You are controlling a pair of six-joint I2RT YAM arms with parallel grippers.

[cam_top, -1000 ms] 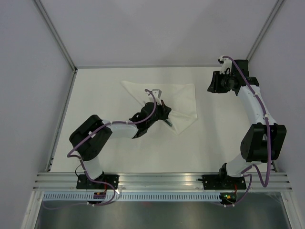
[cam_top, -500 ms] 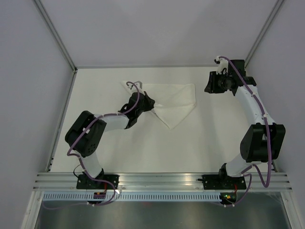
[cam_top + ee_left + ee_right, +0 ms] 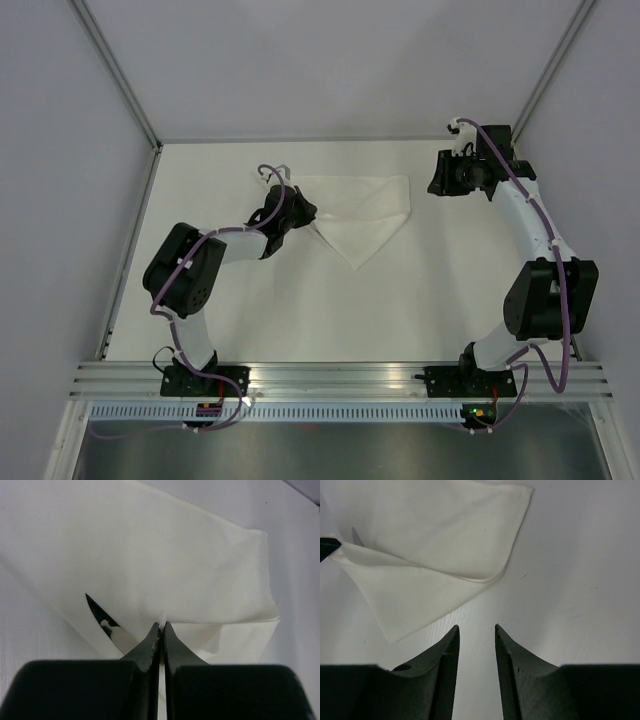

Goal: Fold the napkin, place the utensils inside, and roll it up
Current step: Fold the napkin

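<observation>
The white napkin [image 3: 365, 212] lies folded over on the table's far middle, tapering to a point at its near side. My left gripper [image 3: 303, 212] sits at its left edge, shut on a pinch of the cloth [image 3: 150, 555] between its tips [image 3: 161, 624]. Under the lifted fold a dark pointed sliver [image 3: 98, 612] shows; I cannot tell whether it is one of the utensils, which otherwise are hidden. My right gripper [image 3: 436, 178] hovers to the right of the napkin [image 3: 435, 530], open, with only bare table between its fingers [image 3: 476, 626].
White table top [image 3: 420, 290] bounded by grey walls; a metal rail [image 3: 340, 375] runs along the near edge by the arm bases. The right arm's elbow stands close to the right wall.
The left gripper has travelled left and toward the back with the napkin's corner, drawing the cloth over itself into a narrower fold. The right gripper has barely shifted.
</observation>
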